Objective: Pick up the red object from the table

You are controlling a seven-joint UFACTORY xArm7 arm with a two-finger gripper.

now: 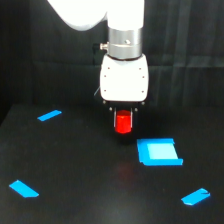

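**Red block up in the jaws, blue bits scattered around**

On the black bench (75, 175) there's a handful of flat bright blue pieces and not much else. The biggest is a blue square (158, 151), sitting just below and toward the exterior view's right of the gripper (124, 119). Near it, but not under it. Then three blue strips: one far back on the exterior view's left (49, 115), one in the near left corner (23, 188), one in the near right corner (195, 196). All three are well apart from the arm and from each other, so nothing crowds the spot where the gripper is working.

The bench is matte black with a faint sheen, and there's a dim reddish glow on it (123, 172) below the block. Behind it the room is just dark, with what looks like vertical folds or panels, hard to tell which.

The white arm (124, 75) comes straight down from the top of the frame. The red block (123, 122) sits between the jaws, which are closed on its sides, right under the white gripper body. It looks lifted clear of the bench. It's short and chunky, standing upright with its long axis vertical, as far as I can tell at this blur.
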